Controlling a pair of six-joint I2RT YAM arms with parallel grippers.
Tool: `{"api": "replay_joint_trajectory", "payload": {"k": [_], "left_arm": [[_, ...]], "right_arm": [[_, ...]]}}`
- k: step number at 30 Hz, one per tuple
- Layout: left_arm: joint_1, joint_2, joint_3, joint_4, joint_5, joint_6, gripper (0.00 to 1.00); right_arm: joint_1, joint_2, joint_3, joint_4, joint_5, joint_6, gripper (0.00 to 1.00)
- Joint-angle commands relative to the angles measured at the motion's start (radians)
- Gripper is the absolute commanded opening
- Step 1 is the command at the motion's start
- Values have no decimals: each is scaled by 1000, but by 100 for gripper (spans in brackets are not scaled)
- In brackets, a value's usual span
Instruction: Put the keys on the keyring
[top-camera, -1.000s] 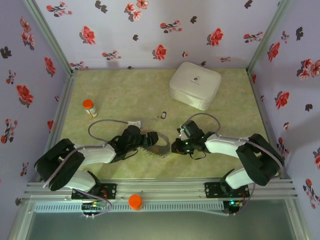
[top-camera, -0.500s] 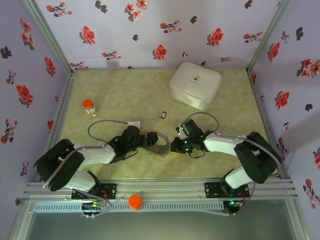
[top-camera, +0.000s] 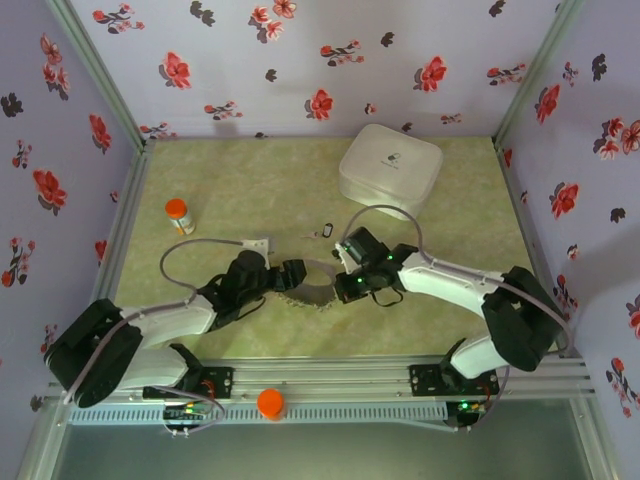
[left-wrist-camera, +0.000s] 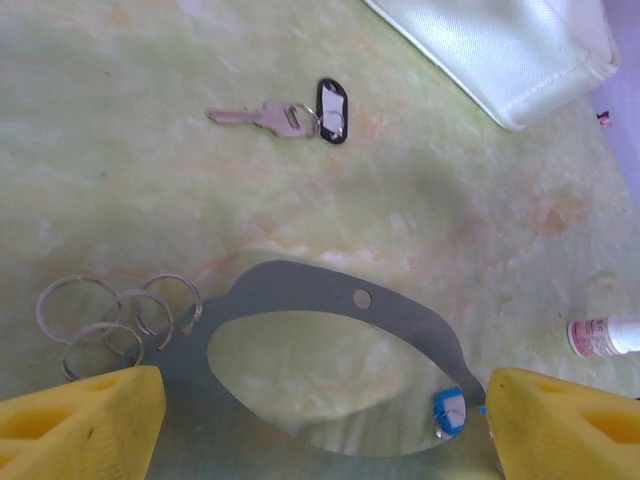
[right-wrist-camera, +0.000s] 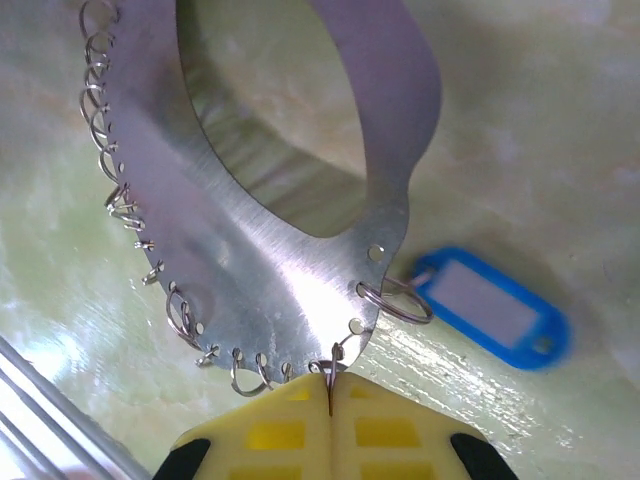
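Note:
The keyring (top-camera: 312, 290) is a wide flat metal hoop with small wire rings along its rim; it lies between both grippers. My left gripper (left-wrist-camera: 320, 440) is at its left end, jaws wide, both yellow fingers clear of the hoop (left-wrist-camera: 330, 300). My right gripper (right-wrist-camera: 330, 390) is shut on one wire ring at the rim of the plate (right-wrist-camera: 260, 250). The blue-headed key tag (right-wrist-camera: 490, 305) hangs from a split ring in a rim hole, and its blue head (left-wrist-camera: 448, 412) sits beside my left gripper's right finger. The black-and-silver key (left-wrist-camera: 300, 112) lies loose on the table (top-camera: 326, 231).
A white rounded box (top-camera: 390, 168) stands at the back right. A small white bottle with an orange cap (top-camera: 179, 215) stands at the left. An orange cap (top-camera: 270, 402) sits on the front rail. Flowered walls close in three sides.
My right gripper has risen a little at the keyring's rim and closed on a wire ring. The left arm has stretched forward a little.

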Motion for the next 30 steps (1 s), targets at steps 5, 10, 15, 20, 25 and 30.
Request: {"api": "replay_joint_trajectory", "payload": {"k": [5,10,15,20,25,30], "left_arm": [[19,-118,-19,-103,-76,88,84],[23,-148,-26,-108,-86,101,84],[24,-145,-28,-98,-85,106,85],[26,-142,-32,-89,-85,106,85],[27,-142,-31,-83,-84,111,85],[29,-130,-28,-74,-82,113,85]], "right_arm": [[86,140,101,-189,174,-129,4],[106,186,124,-183,172,-127,12],[106,173,127,-167,120,-118,30],[98,118,95,-91,11,-81,34],[41,25,20,24,-102,-19,34],[-17,-2,-5,-53,71,3,31]]}}
